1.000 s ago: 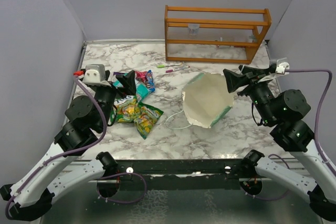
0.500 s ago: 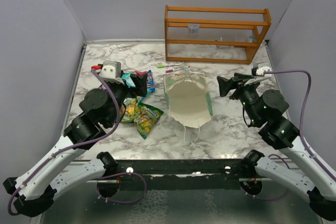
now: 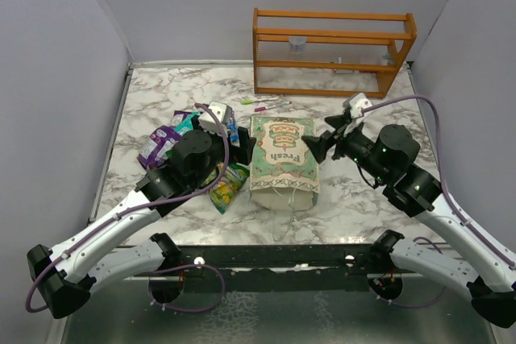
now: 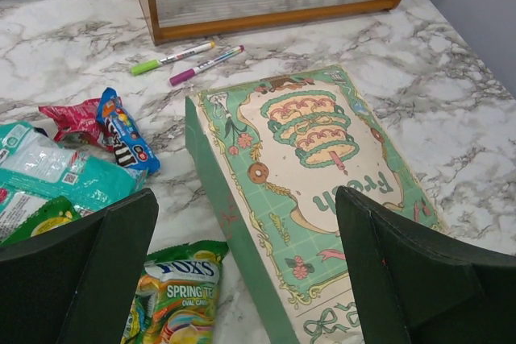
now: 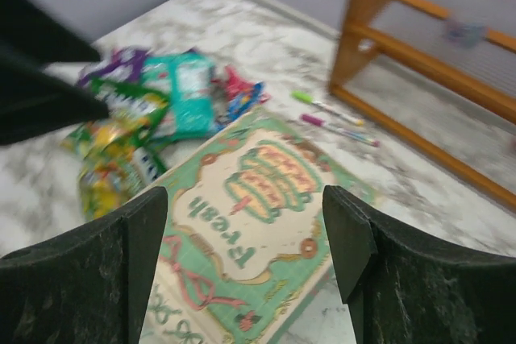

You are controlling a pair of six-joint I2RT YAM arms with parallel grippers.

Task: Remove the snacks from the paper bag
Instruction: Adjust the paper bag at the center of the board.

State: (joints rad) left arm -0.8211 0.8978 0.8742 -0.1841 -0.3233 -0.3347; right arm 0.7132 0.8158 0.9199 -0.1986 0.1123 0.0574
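Paper bag lies flat on the desk, printed cake side up, string handles at its near end; its inside is hidden, so contents cannot be told; snacks are out on the desk just left of the bag in a loose pile: purple packet, teal packet, pink-red packet and blue packet touching each other, green-yellow packet just beside the bag's left edge; left hand has fingers wide apart, holds nothing, over the bag's left edge; right hand has fingers wide apart too, empty, over the bag from its right side; cannot tell whether either touches the bag; orange rack at the far edge, two pens just in front of it
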